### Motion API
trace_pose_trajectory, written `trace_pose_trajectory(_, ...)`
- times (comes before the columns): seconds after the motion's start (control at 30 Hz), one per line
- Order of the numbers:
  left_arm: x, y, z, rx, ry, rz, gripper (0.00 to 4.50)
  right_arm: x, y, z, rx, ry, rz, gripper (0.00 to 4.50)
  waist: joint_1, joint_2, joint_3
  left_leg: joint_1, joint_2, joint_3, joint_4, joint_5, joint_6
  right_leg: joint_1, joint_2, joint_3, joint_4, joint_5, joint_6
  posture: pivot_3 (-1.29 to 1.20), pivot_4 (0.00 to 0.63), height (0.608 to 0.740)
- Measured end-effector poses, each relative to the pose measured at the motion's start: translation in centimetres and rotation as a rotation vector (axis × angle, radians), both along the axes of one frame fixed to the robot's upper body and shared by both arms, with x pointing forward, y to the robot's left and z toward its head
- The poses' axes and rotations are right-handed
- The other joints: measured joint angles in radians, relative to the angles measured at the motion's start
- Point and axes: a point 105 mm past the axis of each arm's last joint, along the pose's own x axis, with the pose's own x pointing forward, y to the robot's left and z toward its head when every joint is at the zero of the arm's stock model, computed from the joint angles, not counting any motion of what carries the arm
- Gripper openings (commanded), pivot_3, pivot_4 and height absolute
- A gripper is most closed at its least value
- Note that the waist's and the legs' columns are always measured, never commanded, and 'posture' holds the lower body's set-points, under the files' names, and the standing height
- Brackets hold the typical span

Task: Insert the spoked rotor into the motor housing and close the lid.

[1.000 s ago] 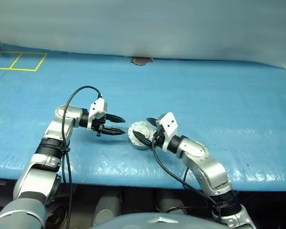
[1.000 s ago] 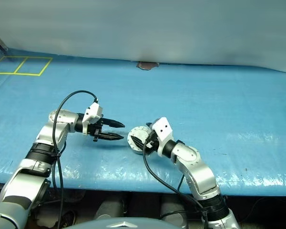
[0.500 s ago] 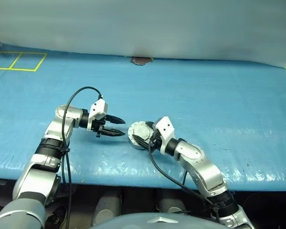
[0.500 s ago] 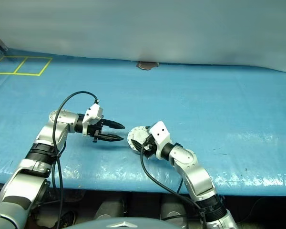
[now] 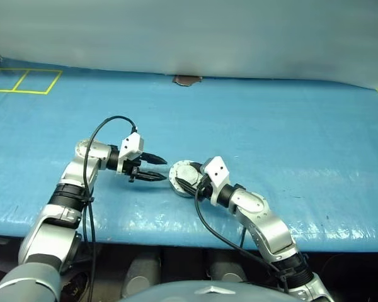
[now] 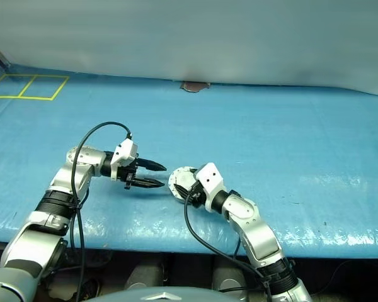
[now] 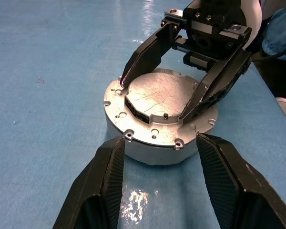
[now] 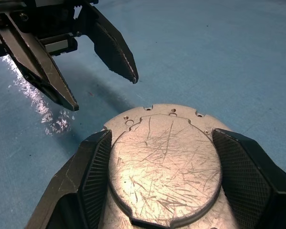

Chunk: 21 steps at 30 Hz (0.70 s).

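Silver motor housing (image 5: 184, 178) sits on blue counter (image 5: 290, 138), lid (image 7: 157, 98) down. Head views: left hand (image 5: 152, 167) open, just beside it. Left wrist: right hand (image 7: 161, 97) straddles the lid, fingers apart, grip unclear. Right wrist: press evenly, centred. Spoked rotor probably inside, hidden.

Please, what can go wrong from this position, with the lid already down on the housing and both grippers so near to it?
1. The right gripper straddles the closed lid, its fingers at the edges. If they squeeze off-centre, the motor housing may slide on the smooth blue table cover.
2. The left gripper stands open, close beside the housing. A small advance could bump it, or the right fingers.
3. The rotor is hidden under the lid, so its seating cannot be confirmed.
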Motion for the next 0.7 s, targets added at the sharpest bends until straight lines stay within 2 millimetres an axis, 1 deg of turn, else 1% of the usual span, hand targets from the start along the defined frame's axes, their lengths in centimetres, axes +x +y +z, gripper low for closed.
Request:
trace_pose_trajectory(0.17,-0.39,0.19,-0.53,-0.001,-0.019,-0.004,2.58,-0.01,-0.07,0.04,-0.007,0.001,0.006,3.01,0.001,0.000,0.000,0.000,0.000,0.000,0.000,0.000,0.000,0.000,0.000,0.000,0.000,0.000,0.000,0.00,0.150,0.740)
trace_pose_trajectory(0.47,-0.54,0.85,-0.70,0.017,-0.035,0.000,2.58,-0.03,0.00,0.18,-0.051,-0.009,0.019,3.01,0.001,0.000,0.000,0.000,0.000,0.000,0.000,0.000,0.000,0.000,0.000,0.000,0.000,0.000,0.000,0.00,0.150,0.740)
trace_pose_trajectory(0.7,-0.54,0.86,-0.70,0.017,-0.035,0.000,2.58,0.03,0.12,0.29,-0.078,-0.025,0.023,3.01,0.001,0.000,0.000,0.000,0.000,0.000,0.000,0.000,0.000,0.000,0.000,0.000,0.000,0.000,0.000,0.00,0.150,0.740)
